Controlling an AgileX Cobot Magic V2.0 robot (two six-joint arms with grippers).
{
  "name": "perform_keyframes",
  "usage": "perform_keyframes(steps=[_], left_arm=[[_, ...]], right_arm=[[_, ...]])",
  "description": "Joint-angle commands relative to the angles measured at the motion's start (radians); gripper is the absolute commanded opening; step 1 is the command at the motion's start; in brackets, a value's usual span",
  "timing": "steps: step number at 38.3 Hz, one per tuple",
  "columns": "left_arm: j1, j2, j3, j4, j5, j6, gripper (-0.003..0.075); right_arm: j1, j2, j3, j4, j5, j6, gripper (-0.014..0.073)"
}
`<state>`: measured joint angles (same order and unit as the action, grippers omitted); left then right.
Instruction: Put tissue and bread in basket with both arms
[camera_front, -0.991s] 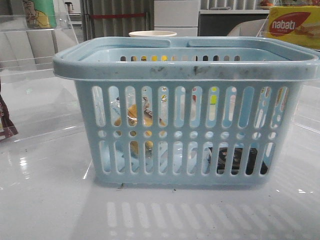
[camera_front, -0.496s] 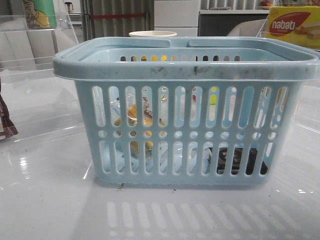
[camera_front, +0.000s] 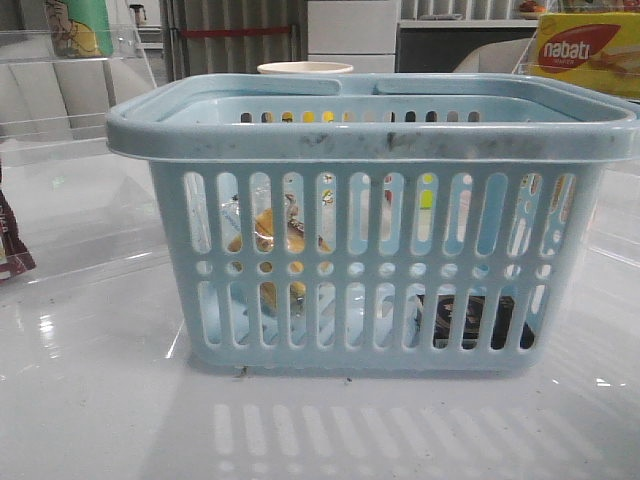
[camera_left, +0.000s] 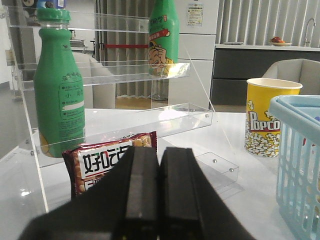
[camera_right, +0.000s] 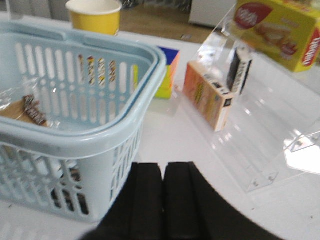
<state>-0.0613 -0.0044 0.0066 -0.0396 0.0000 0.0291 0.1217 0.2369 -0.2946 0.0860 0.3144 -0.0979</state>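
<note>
I see one basket (camera_front: 370, 230) mid-counter, one bread (camera_front: 268, 228) and one tissue (camera_front: 470, 320) inside, left gripper (camera_left: 159, 200) and right gripper (camera_right: 164, 210) both fully closed, empty, outside the rim.

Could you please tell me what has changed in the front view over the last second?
Nothing has visibly changed. The basket stands in the same spot, with the bread and the tissue lying inside it as before, and neither arm appears in the front view.

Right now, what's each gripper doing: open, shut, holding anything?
Left gripper: shut, fingers together, holding nothing.
Right gripper: shut, holding nothing, beside the basket.
</note>
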Motion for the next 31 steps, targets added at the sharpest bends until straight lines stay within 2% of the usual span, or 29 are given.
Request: perform_keyframes(steps=[1, 7, 16, 31], left_arm=[[-0.001, -0.018, 0.005, -0.007, -0.088, -0.008, 0.0093], [-0.001, -0.018, 0.005, -0.007, -0.088, -0.008, 0.0092], [-0.001, -0.018, 0.005, -0.007, -0.088, -0.008, 0.0093], [-0.001, -0.016, 0.005, -0.007, -0.088, -0.008, 0.0092]], right_arm=[[-0.044, -0.084, 0.087, -0.005, -0.232, -0.012, 0.0055], [-0.078, -0.205, 0.228, -0.005, -0.281, -0.012, 0.0055], [-0.087, -0.267, 0.316, -0.005, -0.321, -0.012, 0.0055], [-0.086, -0.267, 0.318, 0.0, -0.352, 0.013, 0.0055]])
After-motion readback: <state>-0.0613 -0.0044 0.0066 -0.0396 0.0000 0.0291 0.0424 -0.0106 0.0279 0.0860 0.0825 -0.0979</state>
